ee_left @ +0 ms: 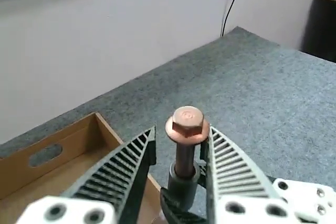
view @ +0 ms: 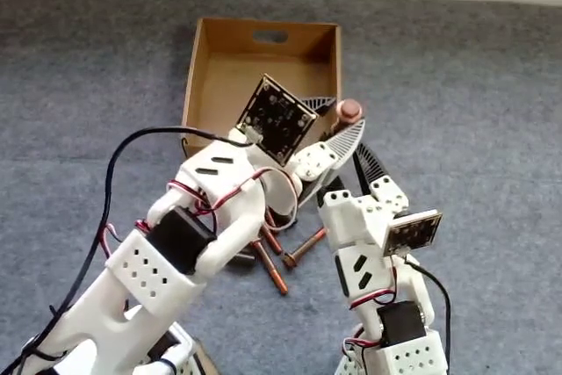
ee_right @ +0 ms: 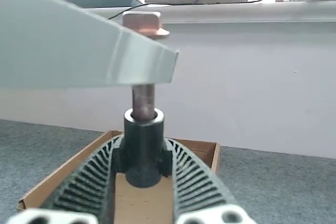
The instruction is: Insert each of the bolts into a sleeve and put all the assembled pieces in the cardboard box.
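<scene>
The right gripper (ee_right: 143, 148) pinched the dark sleeve (ee_right: 143, 156) upright between its ribbed fingers. A copper bolt (ee_left: 185, 125) stood in the sleeve's bore, shank partly in and hex head on top. The left gripper (ee_left: 182, 132) straddled the bolt with its jaws spread (one finger just beside the flange, the other apart). The pair hung by the near corner of the cardboard box (view: 198, 68), on the right arm's side. Loose bolts (view: 274, 268) lay on the grey carpet (view: 492, 129) between the arms.
</scene>
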